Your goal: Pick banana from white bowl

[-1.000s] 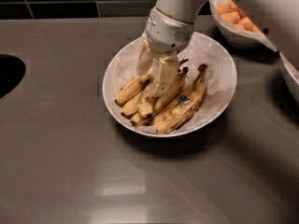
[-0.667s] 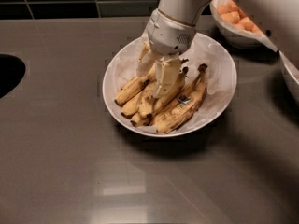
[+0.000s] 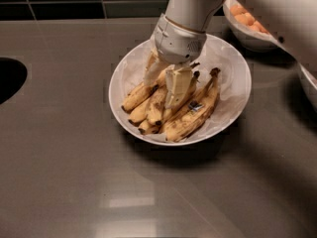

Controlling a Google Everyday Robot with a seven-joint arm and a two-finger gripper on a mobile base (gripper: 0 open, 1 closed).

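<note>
The gripper is sunk among the bananas in the white bowl; its grip cannot be told. As the bananas seem joined, the whole bunch might be lifted and dropped.

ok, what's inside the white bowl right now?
The white bowl holds several spotted bananas on crinkled white paper, with the gripper down among them. The gripper covers the middle bananas' upper ends, so any hold on one is hidden.

Spotted yellow bananas lie bunched in the white bowl, gripper down among them
</note>
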